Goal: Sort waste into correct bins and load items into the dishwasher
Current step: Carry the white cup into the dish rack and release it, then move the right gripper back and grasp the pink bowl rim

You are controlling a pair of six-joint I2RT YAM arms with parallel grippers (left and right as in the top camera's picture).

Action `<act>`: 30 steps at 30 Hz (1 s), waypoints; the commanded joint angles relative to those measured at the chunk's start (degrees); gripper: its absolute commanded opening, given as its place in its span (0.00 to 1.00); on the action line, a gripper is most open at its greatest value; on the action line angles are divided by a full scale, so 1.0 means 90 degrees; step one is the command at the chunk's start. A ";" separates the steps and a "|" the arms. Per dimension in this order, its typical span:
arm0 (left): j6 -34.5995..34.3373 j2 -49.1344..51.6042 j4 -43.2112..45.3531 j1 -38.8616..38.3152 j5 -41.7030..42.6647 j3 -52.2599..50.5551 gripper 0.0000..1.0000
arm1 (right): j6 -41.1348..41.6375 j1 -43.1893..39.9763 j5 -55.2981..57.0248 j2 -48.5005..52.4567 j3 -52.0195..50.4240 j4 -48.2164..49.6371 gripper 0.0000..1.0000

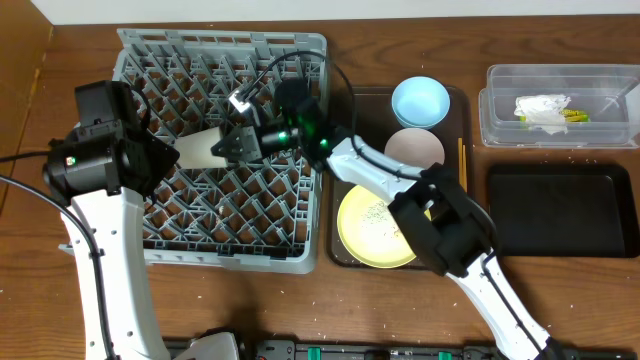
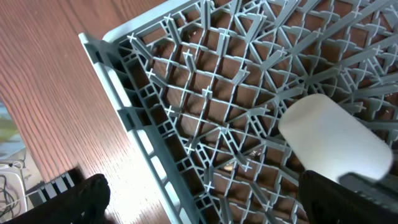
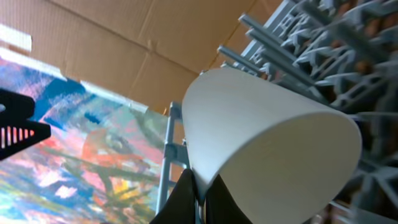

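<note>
Gripping the cup point(image 1: 198, 148) by its rim with the right gripper point(image 3: 196, 198), fingers point(image 3: 180, 202) clenched on either side of the wall. Holding it tipped on its side over the rack point(image 1: 230, 262), mouth toward 3 o'clock in the overhead view, base toward 9. Cannot tell whether it touches the pegs.

Seeing the left gripper point(image 2: 211, 199) over the rack's 9 o'clock side, fingers point(image 2: 87, 198) spread wide, grasping nothing.

At 3 o'clock of the rack: brown tray point(image 1: 368, 110). On it, blue bowl point(image 1: 420, 100) at 12, pink bowl point(image 1: 414, 150) just below that, yellow plate point(image 1: 372, 228) at 6 with rice crumbs point(image 1: 378, 210) scattered on it and partly covered by the right arm. Chopsticks point(image 1: 461, 165) along the tray's 3 o'clock rim.

Further toward 3: clear tub point(image 1: 490, 120) holding the wrapper point(image 1: 545, 108), and black tray point(image 1: 560, 215) just beside the tub at its 6 o'clock.
</note>
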 commanded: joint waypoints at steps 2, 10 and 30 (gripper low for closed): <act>-0.0083 -0.0015 -0.0017 0.0032 -0.0017 0.0107 0.98 | -0.0126 -0.0454 0.0544 0.0126 -0.0041 -0.0265 0.03; -0.0083 -0.0015 -0.0017 0.0032 -0.0017 0.0107 0.98 | -0.0192 -0.0733 0.0549 -0.0068 -0.0019 -0.0680 0.13; -0.0083 -0.0015 -0.0019 0.0032 -0.0017 0.0107 0.98 | -0.2645 -0.0714 0.3752 -0.2788 -0.0019 -0.4745 0.35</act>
